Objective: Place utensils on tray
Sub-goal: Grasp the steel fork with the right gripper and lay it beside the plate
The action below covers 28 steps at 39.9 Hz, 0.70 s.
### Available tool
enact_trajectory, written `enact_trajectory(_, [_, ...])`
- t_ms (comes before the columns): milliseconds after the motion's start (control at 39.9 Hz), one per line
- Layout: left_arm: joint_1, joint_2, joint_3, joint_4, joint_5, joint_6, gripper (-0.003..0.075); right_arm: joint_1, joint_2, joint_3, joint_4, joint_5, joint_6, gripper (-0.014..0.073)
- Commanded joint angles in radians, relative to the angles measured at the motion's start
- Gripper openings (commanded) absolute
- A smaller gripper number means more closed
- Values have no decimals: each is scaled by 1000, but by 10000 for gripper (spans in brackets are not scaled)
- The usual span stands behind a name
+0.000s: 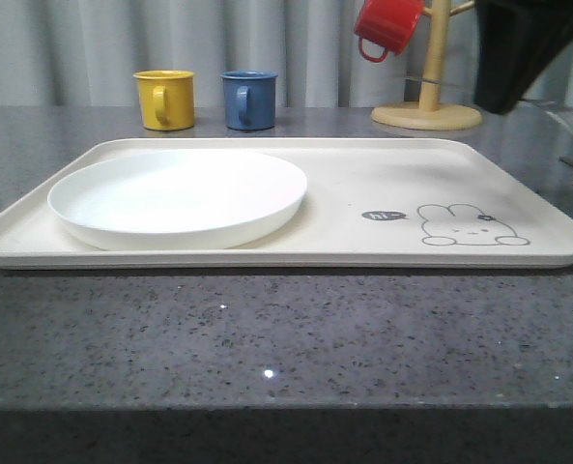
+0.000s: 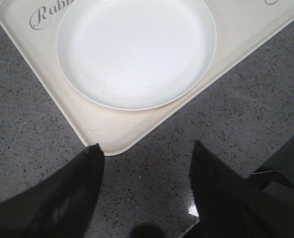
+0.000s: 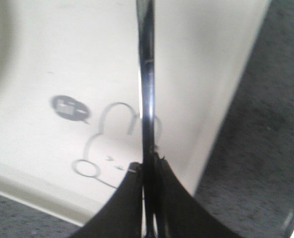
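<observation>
Worktop (image 1: pixel 286 338): dark grey speckled stone surface, carrying all items listed.

Tray (image 1: pixel 363 184): large cream rectangle with rounded corners and a low rim, lying flat on the worktop. Printed rabbit drawing (image 1: pixel 472 226) and small dark speech bubble (image 1: pixel 384 216) on its right half in the front view; script lettering (image 2: pixel 50 14) near one corner in the left wrist view.

Plate (image 1: pixel 180 196): round, white, shallow, resting on the left half of the tray, bare.

Yellow mug (image 1: pixel 165 99): upright on the worktop behind the tray, to the left.

Blue mug (image 1: pixel 249 100): upright just beside the yellow mug, on its right, the two apart.

Mug stand (image 1: pixel 428 101): pale wooden post on a round base, behind the tray's right end. A red mug (image 1: pixel 386 26) hangs from it, tilted.

Left gripper (image 2: pixel 146 163): fingers spread apart, nothing between them, above bare worktop just off a corner of the tray, near the plate.

Right gripper (image 3: pixel 147 171): fingers pressed together on a thin shiny metal utensil (image 3: pixel 147 74), which runs straight out from the fingertips. The gripper is above the rabbit drawing at the tray's right end. Which piece of cutlery it is cannot be told; its far end is cut off by the picture edge. In the front view a blurred dark shape at upper right is the right arm (image 1: pixel 523 48).
</observation>
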Motion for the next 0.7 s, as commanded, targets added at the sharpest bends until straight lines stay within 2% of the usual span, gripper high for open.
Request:
enact_trajectory(0, [-8,-10,-26,2,-60,-10,388,66,1,-72,5,-11,73,4])
enact_trajectory(225, [-8,-10,-26,2,-60,-10,388,123,107,-115,-1,-67,368,4])
enact_trajectory(300, [-8,-10,-26,2,-60,-10,388,124,134,-115,1,-104,425,4])
enact_trajectory(676, [-8,-10,-26,2,-60,-10,388,124,210,-115,8,-179,517,4])
